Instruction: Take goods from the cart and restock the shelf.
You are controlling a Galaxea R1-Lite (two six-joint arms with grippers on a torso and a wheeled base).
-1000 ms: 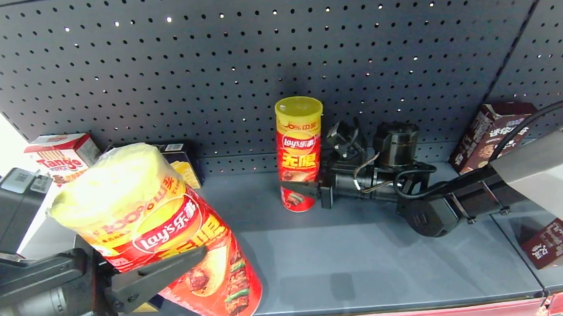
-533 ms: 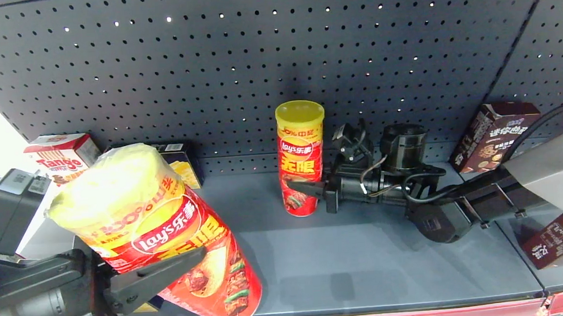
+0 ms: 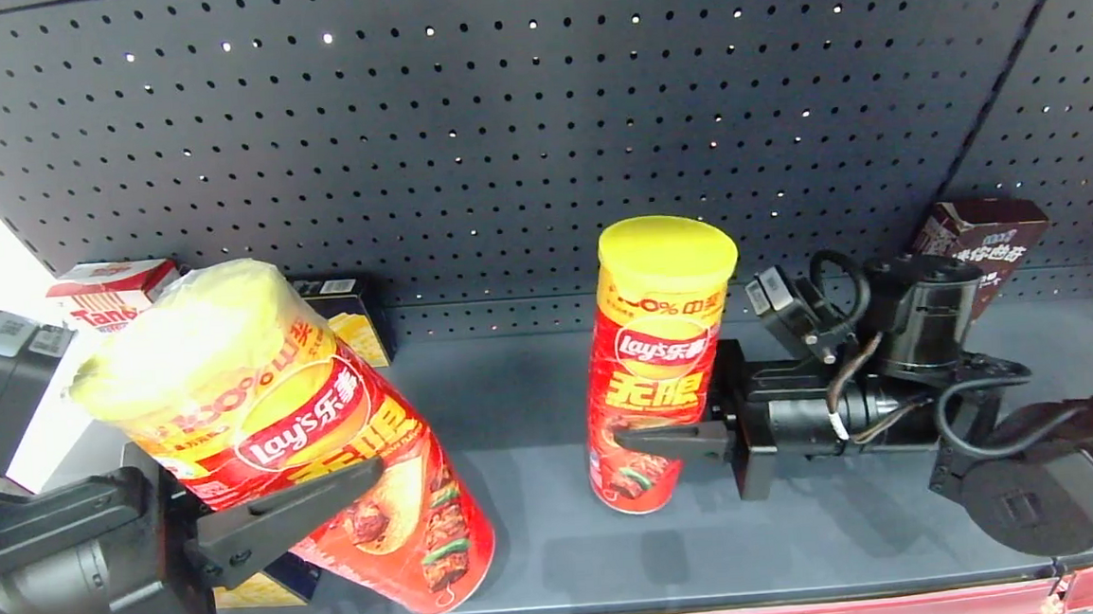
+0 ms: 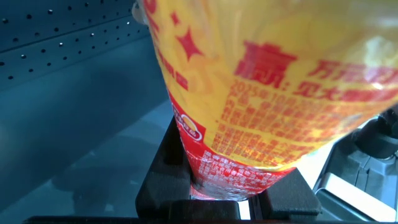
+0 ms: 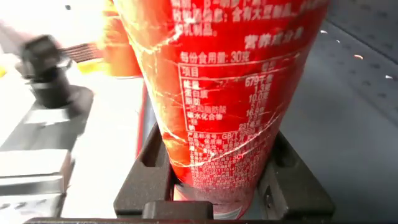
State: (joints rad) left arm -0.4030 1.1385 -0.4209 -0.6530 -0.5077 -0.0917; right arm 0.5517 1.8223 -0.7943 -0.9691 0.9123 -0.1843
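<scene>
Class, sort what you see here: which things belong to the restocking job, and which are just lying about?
Job: left chip can, tilted in the left end effector; right chip can, upright in the right end effector; shelf.
Lying about: wafer box, dark box, brown box.

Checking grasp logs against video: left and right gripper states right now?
Left gripper: closed, holding the tilted chip can.
Right gripper: closed, holding the upright chip can.
</scene>
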